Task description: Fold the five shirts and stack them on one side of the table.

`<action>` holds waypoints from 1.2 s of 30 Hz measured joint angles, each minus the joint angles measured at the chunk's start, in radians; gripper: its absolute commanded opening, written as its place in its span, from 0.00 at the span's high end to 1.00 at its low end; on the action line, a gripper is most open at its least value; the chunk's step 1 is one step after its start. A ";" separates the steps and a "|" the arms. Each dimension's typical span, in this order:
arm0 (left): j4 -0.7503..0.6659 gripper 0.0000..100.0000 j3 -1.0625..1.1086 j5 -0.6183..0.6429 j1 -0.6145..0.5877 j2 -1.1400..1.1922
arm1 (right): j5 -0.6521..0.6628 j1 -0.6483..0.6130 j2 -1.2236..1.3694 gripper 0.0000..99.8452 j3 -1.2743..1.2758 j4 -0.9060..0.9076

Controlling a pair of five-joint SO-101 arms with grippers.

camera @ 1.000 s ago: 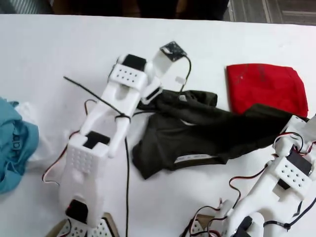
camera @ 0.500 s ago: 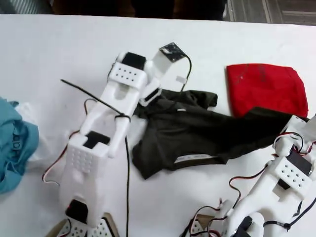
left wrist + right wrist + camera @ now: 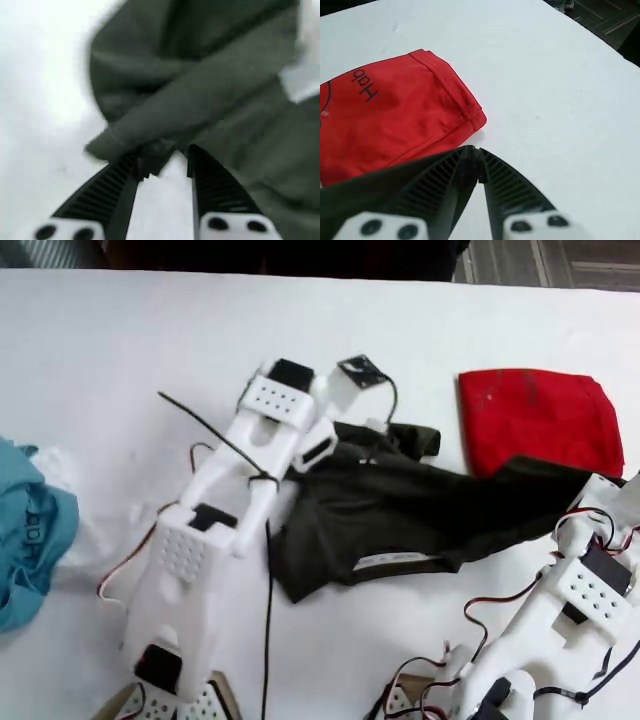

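Swinging in from where it stood a second ago, my left arm now sits further toward the right edge of the bench (image 3: 120, 330), and its black cable has shifted with it. The upper left corner of the dark shirt (image 3: 400, 510) has bunched inward under that push; the rest of the cloth lies as it did, and my right arm has not shifted.

My left gripper (image 3: 162, 155) has its jaws apart, with white bench showing between them. A thick rolled fold of the dark shirt sits right at the tips, touching them. My right gripper (image 3: 474, 152) has its jaws closed together, pinching the far right corner of the same shirt, whose dark fabric trails off from the tips.

The dark shirt is a soft, olive-black knit, crumpled and spread in a long, uneven shape across the middle of the bench, from my left gripper to my right one, with a pale label strip showing along its near hem. The red shirt (image 3: 540, 420) lies folded into a neat, flat block by the right edge, with a stitched hem along one side, just beyond my right gripper. A teal shirt (image 3: 25, 530) lies in a rumpled heap at the left edge.
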 measured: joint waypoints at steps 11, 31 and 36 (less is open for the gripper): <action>-0.117 0.85 0.005 -0.003 -0.032 0.015 | 0.000 0.000 0.000 0.98 0.000 0.000; -0.087 0.85 -0.037 0.000 -0.032 0.017 | 0.000 0.000 0.000 0.98 0.000 0.000; -0.106 0.85 -0.032 0.000 -0.017 0.017 | 0.000 0.000 0.000 0.98 0.000 0.000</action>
